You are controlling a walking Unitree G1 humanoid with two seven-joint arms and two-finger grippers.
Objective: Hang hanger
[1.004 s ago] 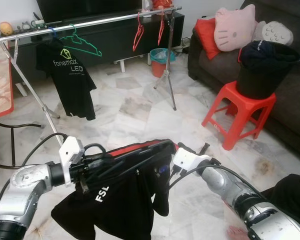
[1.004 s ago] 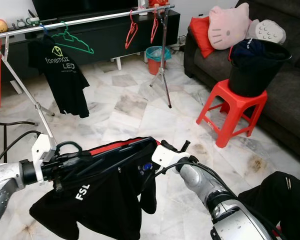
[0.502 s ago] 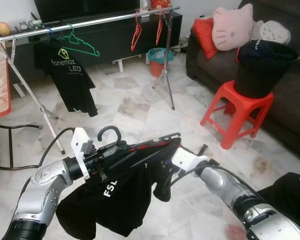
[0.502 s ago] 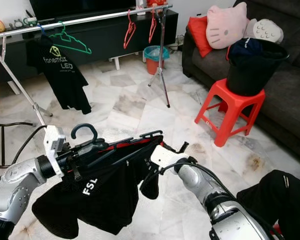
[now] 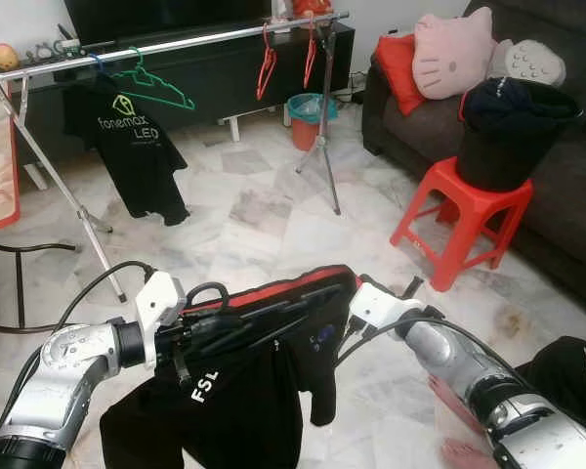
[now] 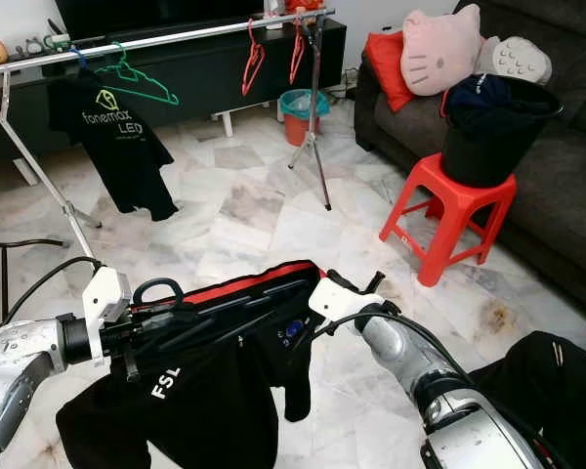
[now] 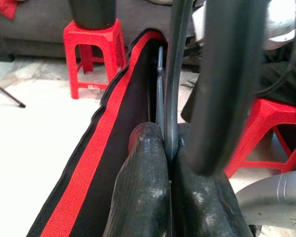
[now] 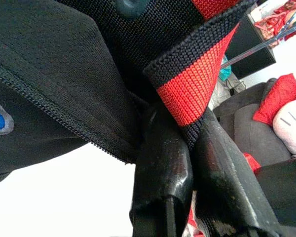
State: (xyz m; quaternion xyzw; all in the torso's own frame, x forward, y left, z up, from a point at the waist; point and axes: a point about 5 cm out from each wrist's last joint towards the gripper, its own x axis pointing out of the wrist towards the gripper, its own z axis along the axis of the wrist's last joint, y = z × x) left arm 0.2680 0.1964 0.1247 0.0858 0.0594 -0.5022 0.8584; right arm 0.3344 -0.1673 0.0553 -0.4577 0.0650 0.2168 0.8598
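Left eye view: the left gripper (image 5: 190, 337) is closed tight on a black hanger (image 5: 264, 315), near its hook. A black shirt (image 5: 239, 391) with a red stripe hangs between the grippers, up in the air above the floor (image 5: 264, 210). The right gripper (image 5: 344, 315) pinches the other end of the shirt, fingers (image 8: 163, 163) closed on the red and black edge. Far behind stands a rail (image 5: 176, 41) with another shirt (image 5: 132, 147) and some hangers (image 5: 161, 83).
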